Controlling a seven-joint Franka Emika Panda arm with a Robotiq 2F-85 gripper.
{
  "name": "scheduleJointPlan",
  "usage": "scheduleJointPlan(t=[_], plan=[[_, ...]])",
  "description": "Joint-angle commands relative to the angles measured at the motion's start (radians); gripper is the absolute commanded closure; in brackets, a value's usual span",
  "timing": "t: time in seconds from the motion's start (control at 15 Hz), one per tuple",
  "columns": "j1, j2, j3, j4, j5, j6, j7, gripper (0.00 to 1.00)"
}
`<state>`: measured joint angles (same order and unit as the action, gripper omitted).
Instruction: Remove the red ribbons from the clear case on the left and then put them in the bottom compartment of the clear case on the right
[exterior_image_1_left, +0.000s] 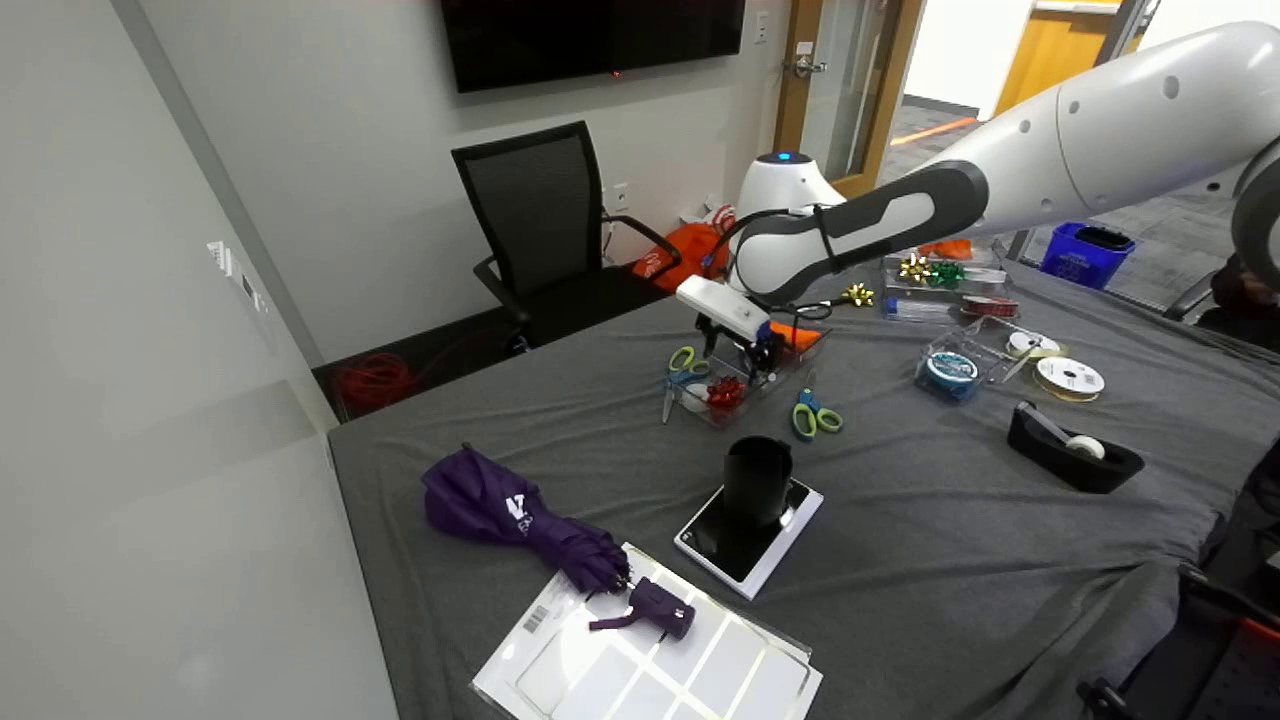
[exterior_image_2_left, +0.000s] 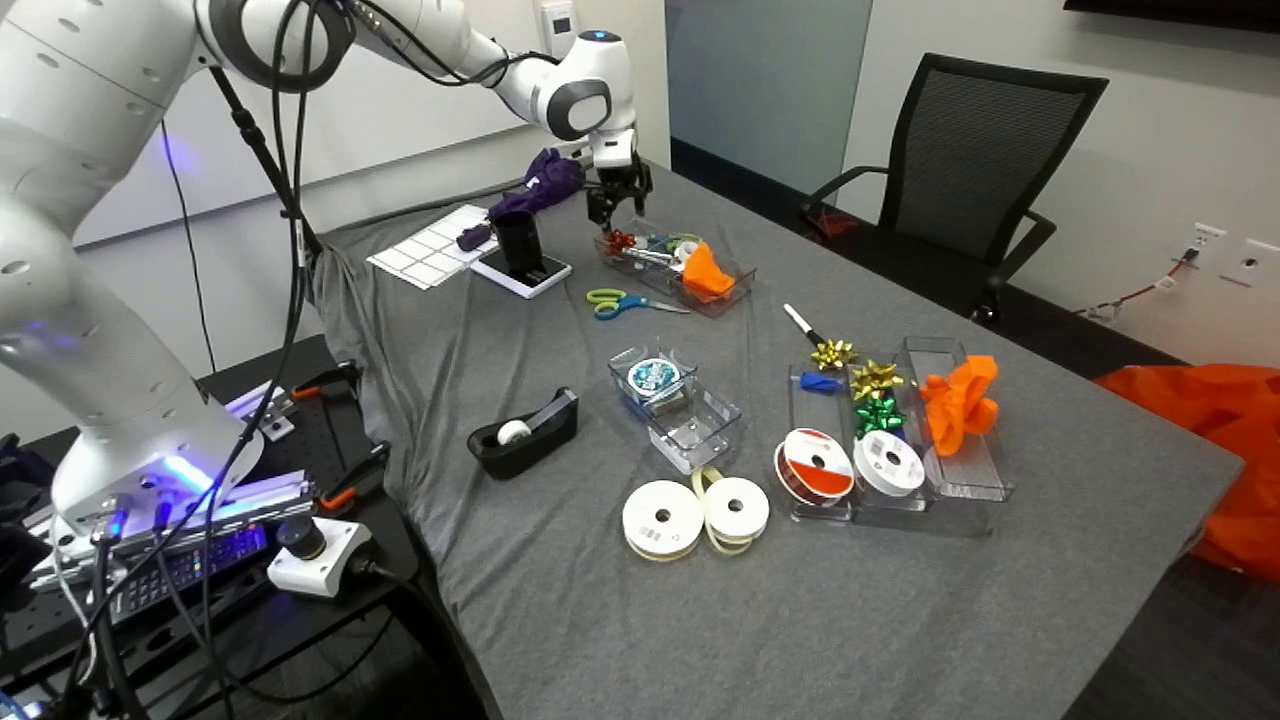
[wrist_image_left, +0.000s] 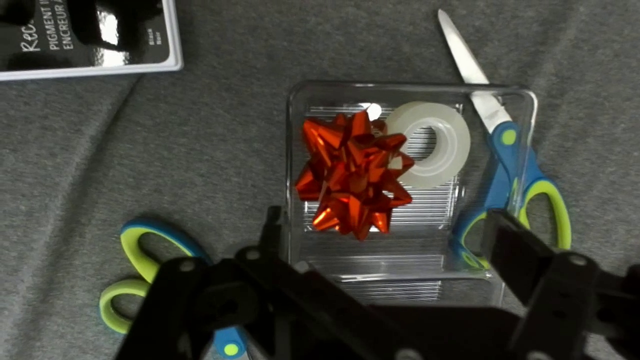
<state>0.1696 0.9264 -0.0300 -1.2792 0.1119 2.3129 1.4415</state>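
I hold my gripper (exterior_image_2_left: 622, 212) above the far end of a clear case (exterior_image_2_left: 732, 299) bearing a red bow (exterior_image_2_left: 620, 240) and orange cloth (exterior_image_2_left: 707, 275), scissors (exterior_image_2_left: 628, 302) lying on the table (exterior_image_2_left: 1090, 500) just beside it. In the foreground, the middle case (exterior_image_2_left: 976, 489) carries a green bow (exterior_image_2_left: 879, 412), a gold bow (exterior_image_2_left: 875, 379) and a white spool (exterior_image_2_left: 872, 462).

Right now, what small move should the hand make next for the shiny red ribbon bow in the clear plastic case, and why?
I'd probably shift the open hand slightly toward the shiny red ribbon bow before lowering. In the wrist view, the bow sits mostly beyond the black fingertips and a little left of their middle, partly hiding the pale, round tape roll.
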Motion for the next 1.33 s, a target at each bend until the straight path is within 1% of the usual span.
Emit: scheduleJointPlan(t=[0.0,0.2,0.27,0.33,0.4,0.47,0.6,1.0,1.07,1.27], plan=[[-0.002,0.053,-0.003,0.070,0.010,-0.044,0.006,0.00],[-0.006,0.080,0.001,0.090,0.013,-0.034,-0.001,0.00],[-0.009,0.087,0.007,0.096,0.018,-0.032,-0.005,0.25],[-0.010,0.094,0.007,0.103,0.019,-0.032,-0.005,0.28],[-0.010,0.099,0.007,0.109,0.020,-0.035,-0.003,0.33],[-0.010,0.104,0.006,0.116,0.020,-0.037,-0.002,0.42],[-0.007,0.109,0.001,0.133,0.016,-0.052,0.005,0.55],[-0.003,0.124,-0.011,0.160,0.003,-0.082,0.017,0.97],[-0.003,0.126,-0.013,0.164,0.002,-0.085,0.020,1.00],[-0.002,0.131,-0.016,0.175,0.000,-0.102,0.033,1.00]])
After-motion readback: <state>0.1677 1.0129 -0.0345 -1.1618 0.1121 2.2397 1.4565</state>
